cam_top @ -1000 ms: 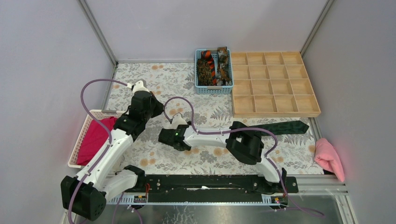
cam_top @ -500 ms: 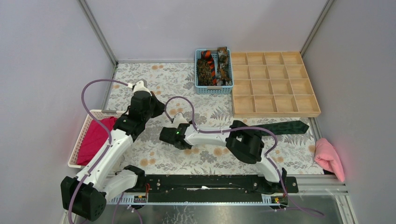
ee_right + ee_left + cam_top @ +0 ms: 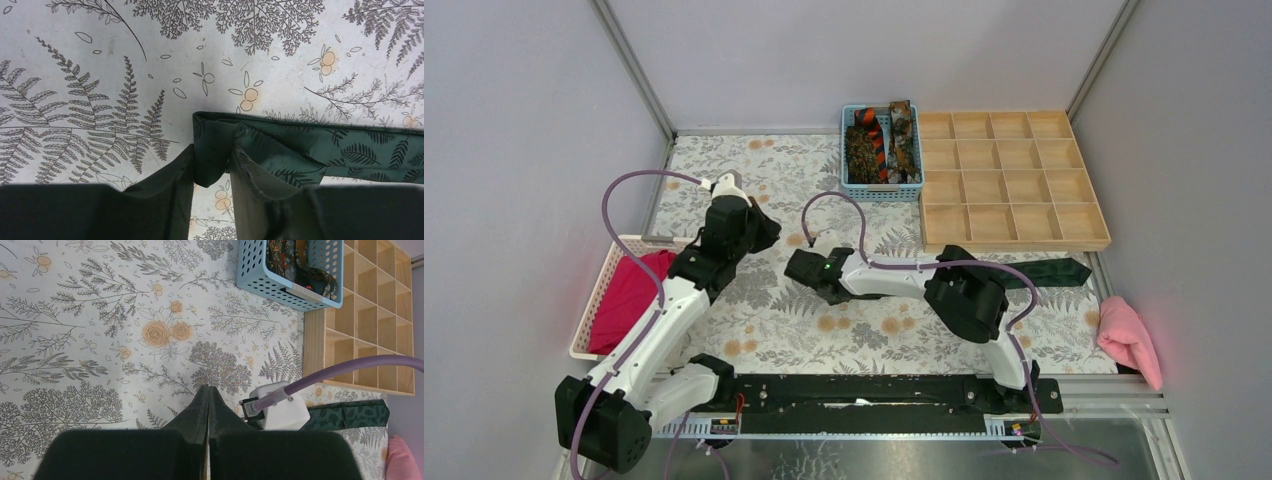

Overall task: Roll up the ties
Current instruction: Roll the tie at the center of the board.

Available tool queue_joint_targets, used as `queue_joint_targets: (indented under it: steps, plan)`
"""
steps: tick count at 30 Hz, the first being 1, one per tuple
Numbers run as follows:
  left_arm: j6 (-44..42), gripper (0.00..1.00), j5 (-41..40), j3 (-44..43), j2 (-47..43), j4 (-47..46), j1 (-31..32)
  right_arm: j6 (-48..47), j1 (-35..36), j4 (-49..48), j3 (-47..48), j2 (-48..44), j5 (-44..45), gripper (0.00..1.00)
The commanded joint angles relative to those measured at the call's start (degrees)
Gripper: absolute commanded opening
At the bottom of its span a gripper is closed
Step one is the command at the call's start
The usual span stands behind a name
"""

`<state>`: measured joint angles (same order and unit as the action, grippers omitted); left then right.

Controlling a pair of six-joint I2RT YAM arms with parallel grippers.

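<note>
Right wrist view: the right gripper (image 3: pixel 212 162) is clamped on the folded end of the dark green tie (image 3: pixel 310 152); the fabric bunches between the two fingertips and drapes over one finger, and a patch of floral tablecloth (image 3: pixel 100 60) shows through the gap lower down between the fingers. From above, this gripper sits near the middle of the table; the tie runs from it to the right, mostly hidden under the right arm's forearm and elbow; its free length comes out again and lies flat just near of the wooden tray (image 3: pixel 1014 243), its tip close to the table's right edge.

The left gripper (image 3: pixel 208 391) has its fingers pressed together with nothing between them; it hangs above bare cloth, left of the right gripper and apart from it, pointing toward the far right.

At the far edge the blue basket (image 3: pixel 881 193) stands touching the left side of the wooden tray; in it lie mottled brown ties (image 3: pixel 861 152) and, between them, the orange-and-black striped tie (image 3: pixel 878 140). On the left a white basket (image 3: pixel 593 300) holds a magenta cloth (image 3: pixel 629 295); a pale pink cloth (image 3: pixel 1129 338) lies at the near right edge of the table.
</note>
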<state>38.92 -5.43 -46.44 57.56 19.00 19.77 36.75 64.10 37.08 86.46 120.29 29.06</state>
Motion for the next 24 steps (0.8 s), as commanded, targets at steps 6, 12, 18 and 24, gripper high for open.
queue_joint_targets:
  steps: [6, 12, 18, 24]
  plan:
    - [-0.8, 0.0, -1.4, 2.0, -0.4, -4.1, -0.4, -2.1, -1.9, -8.2, -9.0, -5.3, -7.3, 0.3]
    - [-0.4, 0.0, 0.0, 3.5, 1.5, -6.9, -0.4, -7.3, -2.9, -13.4, -11.2, -12.5, -8.1, 0.28]
    - [-0.2, 0.0, 1.1, 4.6, 3.7, -10.0, -0.4, -10.0, -5.9, -22.5, -17.7, -19.9, -16.4, 0.28]
    - [-0.5, 0.0, 0.5, 5.3, 4.2, -10.9, -0.3, -9.6, -10.5, -35.0, -24.7, -22.6, -31.4, 0.28]
